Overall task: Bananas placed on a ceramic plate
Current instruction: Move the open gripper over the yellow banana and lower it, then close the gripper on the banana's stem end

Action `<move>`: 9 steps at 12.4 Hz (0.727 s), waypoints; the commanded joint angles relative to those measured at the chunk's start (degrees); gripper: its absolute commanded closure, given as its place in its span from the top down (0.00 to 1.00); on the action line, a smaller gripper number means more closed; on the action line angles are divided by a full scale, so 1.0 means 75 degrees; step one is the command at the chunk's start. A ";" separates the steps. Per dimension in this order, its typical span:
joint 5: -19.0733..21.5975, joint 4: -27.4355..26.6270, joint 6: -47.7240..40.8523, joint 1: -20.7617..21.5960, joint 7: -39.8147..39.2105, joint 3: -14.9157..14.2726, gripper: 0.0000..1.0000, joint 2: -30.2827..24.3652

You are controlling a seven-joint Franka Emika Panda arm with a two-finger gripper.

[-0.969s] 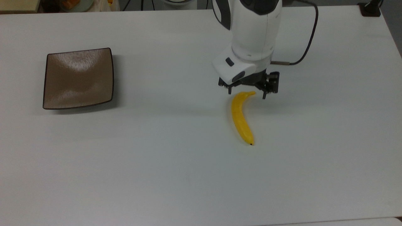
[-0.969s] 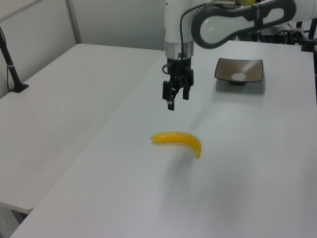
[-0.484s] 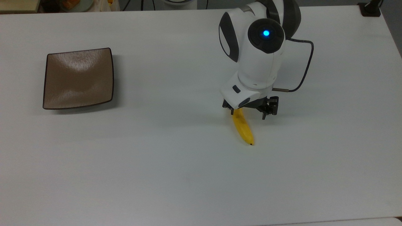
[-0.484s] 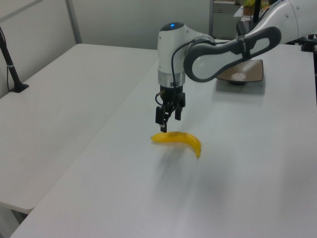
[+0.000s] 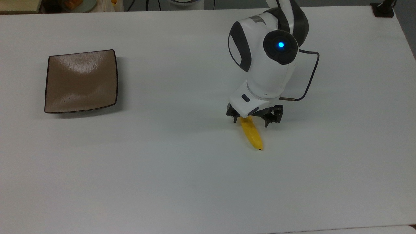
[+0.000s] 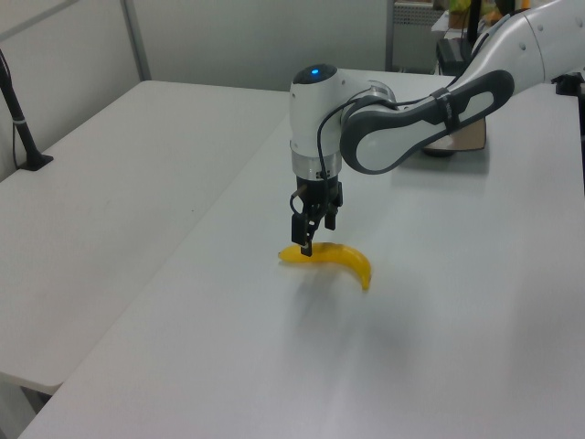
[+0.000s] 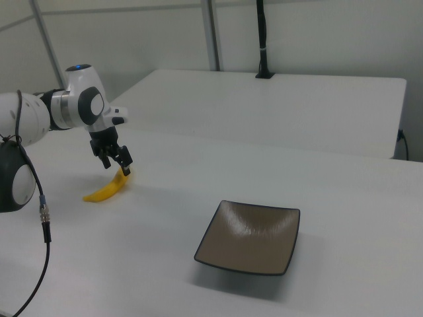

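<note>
**Fingers down over the middle of the banana, grip not yet made**

White surface [image 5: 162,169], bare apart from two items. Banana [image 5: 253,134] lies flat on it toward the top view's right; the square brown plate [image 5: 81,81] sits well apart toward the top view's left, with nothing on it.

Gripper [image 5: 250,121] is low over the banana's middle, wrist roughly vertical. Top view shows one finger [image 5: 234,117] on one side of the fruit and the other [image 5: 267,123] on the other side, with a gap between fingers and peel on both sides. So: fingers spread wide, straddling, holding nothing. Left view puts the tips [image 6: 306,245] just above or at the peel; contact with the surface I cannot tell.

Judgement on the step: this is the pre-grasp. The fingers sit near mid-length rather than one end, so a lift from here would likely be fairly balanced. Better to close squarely across the narrow width, firm but slow, since the curved skin could roll out sideways. Lift straight up before any travel toward the plate.
</note>
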 commanded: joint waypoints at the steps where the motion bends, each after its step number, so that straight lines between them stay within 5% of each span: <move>1: -0.0173 -0.0543 0.0202 -0.0015 -0.0280 0.0036 0.96 -0.0156; 9: -0.0138 -0.0568 0.0132 -0.0062 -0.0363 0.0036 0.51 -0.0180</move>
